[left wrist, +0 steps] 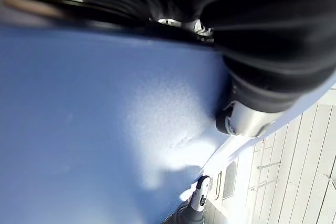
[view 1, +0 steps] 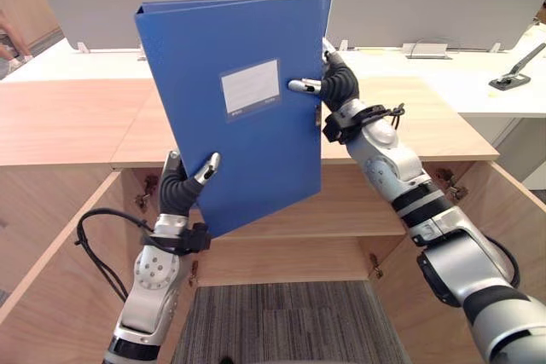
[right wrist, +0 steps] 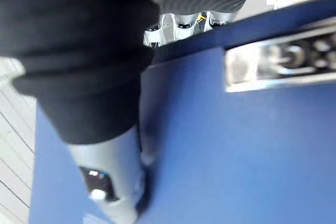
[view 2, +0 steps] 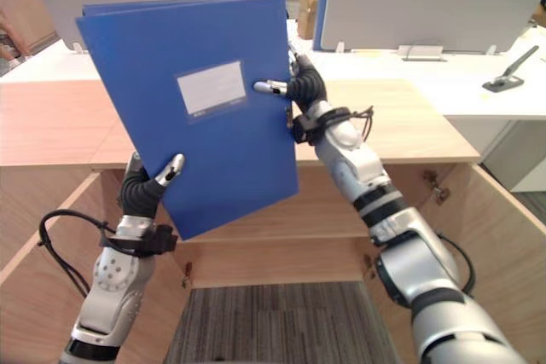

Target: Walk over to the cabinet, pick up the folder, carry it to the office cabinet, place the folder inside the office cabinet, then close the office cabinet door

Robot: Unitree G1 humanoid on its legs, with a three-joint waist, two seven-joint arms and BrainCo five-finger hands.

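One thumb-and-finger pinch is clamping the tilted folder (view 1: pixel 239 117): left hand (view 1: pixel 183 183) near-left corner; right hand (view 1: pixel 337 83) is open around right edge; shallow grip is risking slippage.

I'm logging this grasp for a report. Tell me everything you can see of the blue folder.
The folder is a broad blue binder with a matte, plastic-looking cover, a white label pocket on its front and a metal fitting by one edge. It is held aloft and tilted before the open wooden cabinet. The left hand pinches its lower corner; the right hand is open around its right edge.
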